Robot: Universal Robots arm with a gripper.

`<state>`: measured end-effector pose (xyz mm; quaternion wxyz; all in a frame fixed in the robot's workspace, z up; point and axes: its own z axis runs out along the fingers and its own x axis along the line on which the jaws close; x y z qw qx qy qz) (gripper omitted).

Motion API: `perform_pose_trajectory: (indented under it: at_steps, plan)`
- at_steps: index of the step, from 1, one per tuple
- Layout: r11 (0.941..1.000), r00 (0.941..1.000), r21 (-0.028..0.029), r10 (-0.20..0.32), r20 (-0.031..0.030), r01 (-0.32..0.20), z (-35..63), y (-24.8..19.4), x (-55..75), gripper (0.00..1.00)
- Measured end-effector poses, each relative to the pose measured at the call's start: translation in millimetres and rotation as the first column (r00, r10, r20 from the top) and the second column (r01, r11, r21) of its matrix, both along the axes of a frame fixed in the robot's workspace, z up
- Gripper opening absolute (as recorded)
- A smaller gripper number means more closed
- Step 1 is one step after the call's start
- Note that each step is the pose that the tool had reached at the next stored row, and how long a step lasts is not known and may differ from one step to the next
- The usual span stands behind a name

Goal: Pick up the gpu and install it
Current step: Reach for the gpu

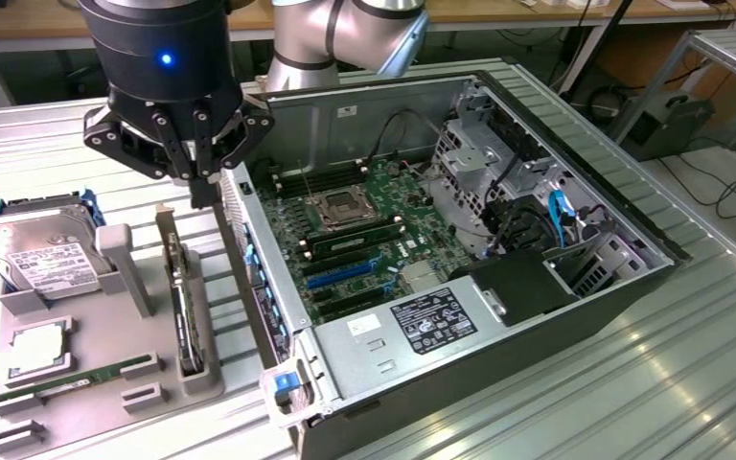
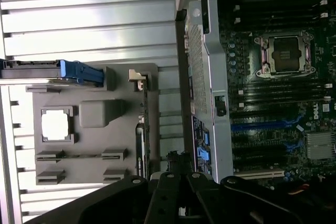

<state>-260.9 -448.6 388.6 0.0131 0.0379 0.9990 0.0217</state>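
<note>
Open computer case (image 1: 496, 383) lies on its side, motherboard (image 1: 381, 182) facing up so I can reach the slots from above. Beside it, the grey fixture tray (image 1: 106, 331) keeps parts sorted. The gpu (image 1: 189, 316) stands on edge in the tray's slot, top edge exposed, presumably for grasping. Gripper (image 1: 204, 192) hovers above its bracket end, jaws closed on nothing.

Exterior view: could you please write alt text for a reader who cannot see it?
A robot gripper, shut, hangs over a graphics card standing on edge in a grey tray, beside an open computer case.
</note>
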Motion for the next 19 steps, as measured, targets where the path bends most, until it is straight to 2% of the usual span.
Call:
perform_pose_trajectory:
  at_steps: [19]
  plan:
    - [1.0,1.0,0.0,0.0,0.0,0.0,-0.2,-10.4,0.0,0.11]
